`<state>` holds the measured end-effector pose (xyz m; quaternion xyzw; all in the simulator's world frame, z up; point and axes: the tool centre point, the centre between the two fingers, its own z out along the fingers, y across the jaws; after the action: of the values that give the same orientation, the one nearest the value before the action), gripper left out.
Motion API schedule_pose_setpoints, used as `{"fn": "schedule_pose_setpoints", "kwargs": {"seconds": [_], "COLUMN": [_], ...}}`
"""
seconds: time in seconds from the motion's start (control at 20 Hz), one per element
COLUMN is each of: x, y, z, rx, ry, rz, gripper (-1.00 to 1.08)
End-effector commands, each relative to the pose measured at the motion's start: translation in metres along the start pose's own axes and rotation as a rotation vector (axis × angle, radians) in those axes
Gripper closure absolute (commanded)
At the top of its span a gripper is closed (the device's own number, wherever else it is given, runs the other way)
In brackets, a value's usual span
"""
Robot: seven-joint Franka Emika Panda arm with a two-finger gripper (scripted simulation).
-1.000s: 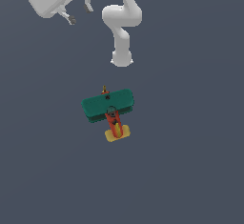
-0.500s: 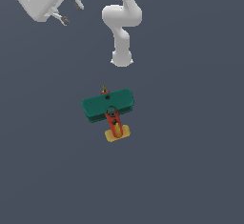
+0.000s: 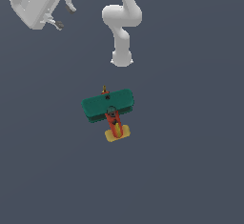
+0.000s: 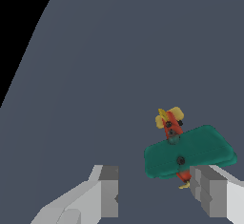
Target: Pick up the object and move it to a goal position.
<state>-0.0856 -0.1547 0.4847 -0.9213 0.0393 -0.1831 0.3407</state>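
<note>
- The biplane [image 3: 108, 109] sat upright on the grey floor [image 3: 190, 161], near the middle of the exterior view.
- The gripper [image 3: 63, 17] hung released, jaws apart, well apart from the biplane, holding nothing.

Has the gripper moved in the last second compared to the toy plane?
Yes. The gripper has slid toward the exterior view's left and slightly down, still about as far from the toy biplane, which stayed put on the floor.
</note>
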Motion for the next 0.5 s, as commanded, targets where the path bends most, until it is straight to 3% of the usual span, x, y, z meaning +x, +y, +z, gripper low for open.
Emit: {"fn": "schedule_pose_setpoints", "kwargs": {"seconds": [0.0, 0.45], "x": [0.001, 0.003], "y": [0.006, 0.031], "z": [0.000, 0.004], "rx": [0.028, 0.123], "ry": [0.004, 0.014], "rz": [0.006, 0.033], "gripper": [-0.20, -0.20]}}
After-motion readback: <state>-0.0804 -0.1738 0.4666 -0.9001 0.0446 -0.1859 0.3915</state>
